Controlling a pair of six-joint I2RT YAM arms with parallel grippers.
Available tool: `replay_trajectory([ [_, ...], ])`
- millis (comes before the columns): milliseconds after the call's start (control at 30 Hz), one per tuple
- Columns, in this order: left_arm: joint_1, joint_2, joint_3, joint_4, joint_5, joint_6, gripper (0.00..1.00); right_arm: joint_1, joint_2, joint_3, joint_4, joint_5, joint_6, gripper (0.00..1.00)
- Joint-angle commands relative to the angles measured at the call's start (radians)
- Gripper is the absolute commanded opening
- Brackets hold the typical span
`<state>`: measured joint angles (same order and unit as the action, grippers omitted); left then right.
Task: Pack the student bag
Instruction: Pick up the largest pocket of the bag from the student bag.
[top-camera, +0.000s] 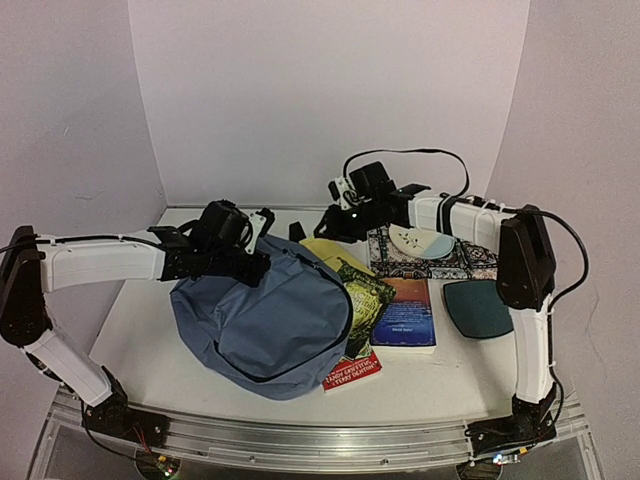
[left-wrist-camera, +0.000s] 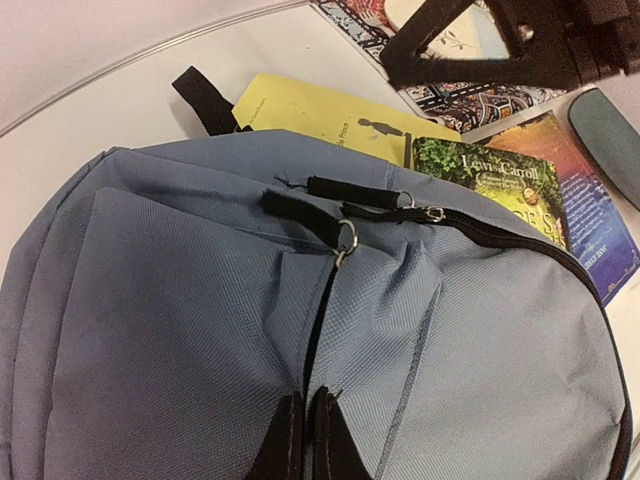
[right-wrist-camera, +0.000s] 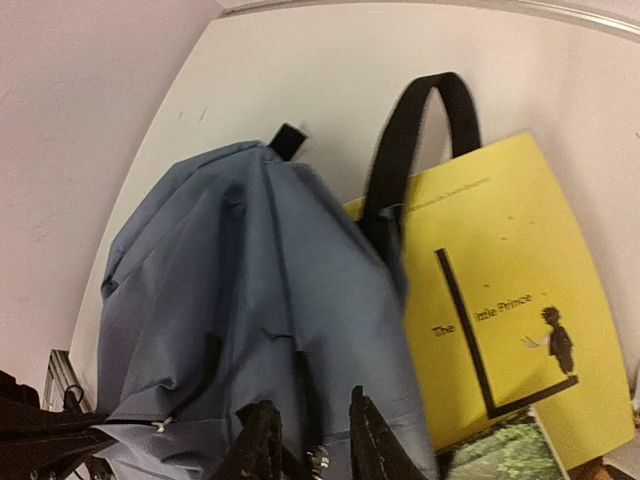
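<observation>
The slate-blue fabric student bag (top-camera: 265, 320) lies slumped on the white table (top-camera: 150, 330), its far edge overlapping a yellow paperback book (right-wrist-camera: 500, 300). The left gripper (left-wrist-camera: 308, 400) is pressed together on a fold of the bag's front, probably to steady it. The right gripper (right-wrist-camera: 312, 405) hangs over the bag's top, fingers slightly spread, likely preparing to open it

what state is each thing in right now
student bag: lying flat, zip pulls near each other at its top
left hand: shut, pinching the bag's fabric
right hand: slightly open over the bag
yellow book: closed, partly under the bag
green book: closed, partly under the bag
blue book: closed, flat, outside the bag
teal case: closed, on the table
</observation>
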<state>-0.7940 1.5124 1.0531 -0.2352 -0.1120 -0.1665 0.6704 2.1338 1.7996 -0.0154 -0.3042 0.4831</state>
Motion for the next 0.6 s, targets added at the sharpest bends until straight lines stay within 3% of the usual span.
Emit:
replay_trajectory([
  [0, 0.018, -0.054, 0.044, 0.022, 0.005, 0.028, 0.0, -0.024, -0.109, -0.041, -0.076, 0.023, -0.08, 0.34],
  [300, 0.019, -0.118, 0.003, -0.016, 0.147, 0.206, 0.0, -0.021, -0.107, -0.109, -0.188, -0.027, -0.143, 0.45],
  [567, 0.021, -0.115, 0.001, -0.095, 0.165, 0.283, 0.0, 0.027, -0.009, -0.017, -0.207, -0.13, -0.169, 0.49],
])
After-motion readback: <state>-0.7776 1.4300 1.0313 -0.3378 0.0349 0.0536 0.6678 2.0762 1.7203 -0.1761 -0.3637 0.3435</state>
